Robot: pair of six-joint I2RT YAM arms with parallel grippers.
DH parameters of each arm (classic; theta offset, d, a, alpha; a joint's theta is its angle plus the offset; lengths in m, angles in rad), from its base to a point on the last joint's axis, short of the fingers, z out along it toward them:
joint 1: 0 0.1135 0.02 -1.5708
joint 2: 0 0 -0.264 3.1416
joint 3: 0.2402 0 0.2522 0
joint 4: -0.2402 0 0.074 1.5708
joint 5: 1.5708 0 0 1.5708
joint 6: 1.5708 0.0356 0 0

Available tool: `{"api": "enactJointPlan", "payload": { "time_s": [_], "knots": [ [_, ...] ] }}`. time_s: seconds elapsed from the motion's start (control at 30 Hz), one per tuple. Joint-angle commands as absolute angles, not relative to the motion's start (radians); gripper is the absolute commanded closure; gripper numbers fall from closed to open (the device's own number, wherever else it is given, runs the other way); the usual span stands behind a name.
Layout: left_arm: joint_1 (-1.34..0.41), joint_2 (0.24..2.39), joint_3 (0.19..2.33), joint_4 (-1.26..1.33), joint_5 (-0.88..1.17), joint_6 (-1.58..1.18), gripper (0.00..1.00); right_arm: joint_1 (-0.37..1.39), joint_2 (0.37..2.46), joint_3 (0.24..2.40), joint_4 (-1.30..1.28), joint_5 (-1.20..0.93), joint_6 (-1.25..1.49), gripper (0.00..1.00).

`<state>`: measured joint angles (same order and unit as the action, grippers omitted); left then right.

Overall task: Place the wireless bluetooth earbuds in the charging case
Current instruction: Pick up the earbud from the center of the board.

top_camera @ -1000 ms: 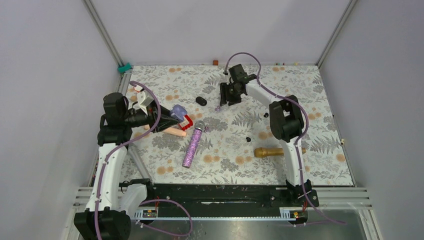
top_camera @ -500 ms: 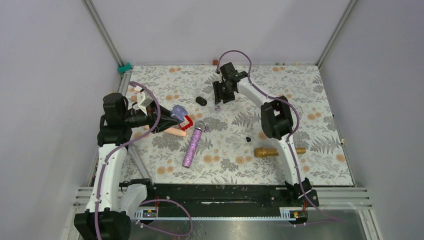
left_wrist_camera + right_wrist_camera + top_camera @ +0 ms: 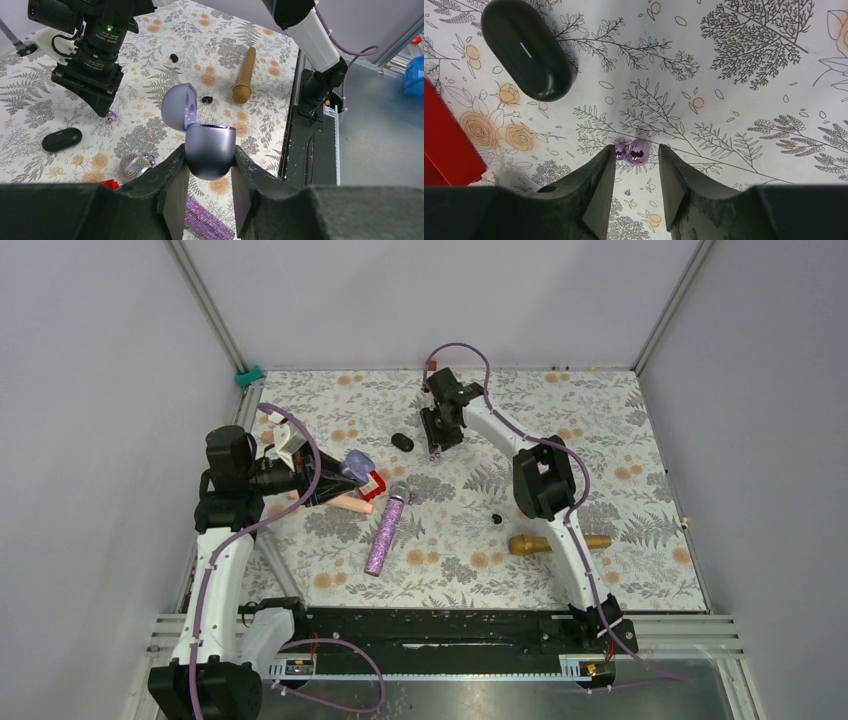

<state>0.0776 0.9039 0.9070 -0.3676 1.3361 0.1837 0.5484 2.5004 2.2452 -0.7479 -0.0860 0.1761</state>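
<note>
Right gripper [image 3: 434,442]: has swung left toward the black capsule [image 3: 528,49]; its fingers stand apart astride a tiny shiny purple piece [image 3: 633,151].
Left gripper [image 3: 209,187]: clamped on the open-lidded charging case [image 3: 210,150].
Black earbuds [image 3: 207,99]: loose mid-table, well apart from both grippers; probably light, slick and apt to roll, so pinch across the body.
Table [image 3: 620,440]: flat, with a busy floral print; white walls around.

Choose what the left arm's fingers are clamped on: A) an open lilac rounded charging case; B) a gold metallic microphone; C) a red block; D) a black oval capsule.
A: the left wrist view shows the left fingers pressing both sides of the open lilac rounded charging case, lid swung up.
</note>
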Motion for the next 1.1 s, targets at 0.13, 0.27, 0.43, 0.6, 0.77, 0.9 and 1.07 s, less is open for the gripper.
{"api": "enactJointPlan", "payload": {
  "time_s": [0.13,0.27,0.43,0.6,0.77,0.9,1.07],
  "knots": [
    [0.083,0.880,0.911,-0.325,1.382,0.184,1.00,0.563,2.528,2.312,-0.798,-0.063,0.168,0.58],
    [0.083,0.880,0.913,-0.324,1.387,0.181,1.00,0.574,2.543,2.309,-0.802,-0.073,0.178,0.58],
    [0.084,0.878,0.916,-0.327,1.387,0.179,1.00,0.589,2.550,2.323,-0.797,-0.075,0.186,0.58],
    [0.087,0.876,0.919,-0.333,1.396,0.181,1.00,0.598,2.554,2.328,-0.798,-0.066,0.182,0.66],
    [0.089,0.875,0.920,-0.339,1.396,0.185,1.00,0.605,2.540,2.301,-0.798,-0.073,0.151,0.73],
    [0.089,0.871,0.924,-0.357,1.398,0.201,1.00,0.613,2.504,2.245,-0.796,-0.133,0.126,0.74],
    [0.091,0.868,0.923,-0.357,1.402,0.203,1.00,0.633,2.441,2.150,-0.788,-0.200,0.085,0.74]
  ]
}}
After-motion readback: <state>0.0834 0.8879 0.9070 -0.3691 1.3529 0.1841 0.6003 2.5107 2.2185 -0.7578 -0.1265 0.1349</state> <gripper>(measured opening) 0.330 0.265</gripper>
